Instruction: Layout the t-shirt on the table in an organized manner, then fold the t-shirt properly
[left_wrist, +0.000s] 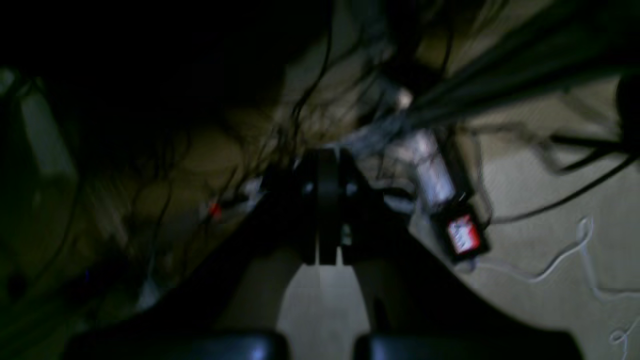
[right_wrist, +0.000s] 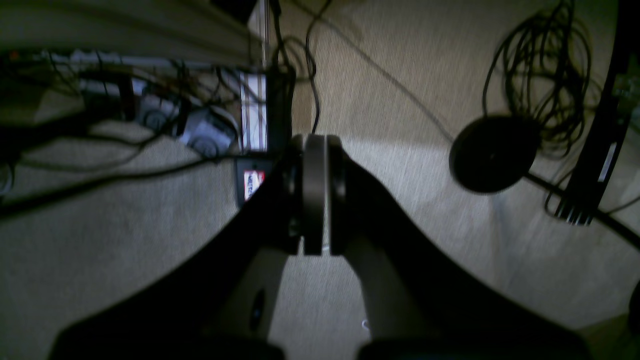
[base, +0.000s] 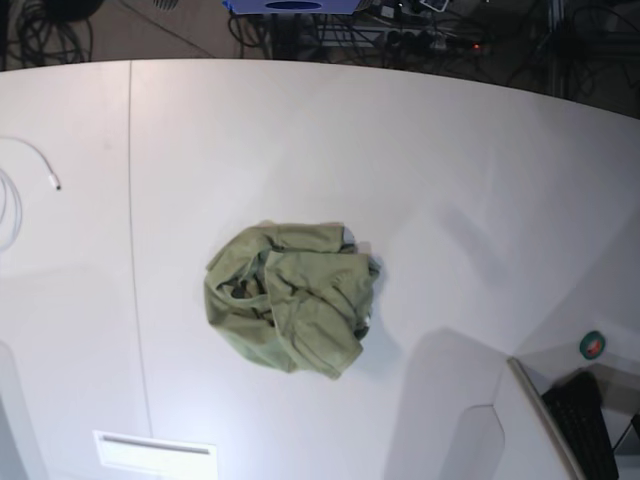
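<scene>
So the olive-green t-shirt (base: 290, 308) is just a crumpled heap around the middle of the white table (base: 420, 160), a bit toward the near edge, right of the thin dark seam (base: 133, 240). A white cable (base: 28, 160) curls at the left edge. Both the left gripper (left_wrist: 327, 200) and right gripper (right_wrist: 316, 195) are pinched closed on nothing, pointing at carpet and tangled cables.
</scene>
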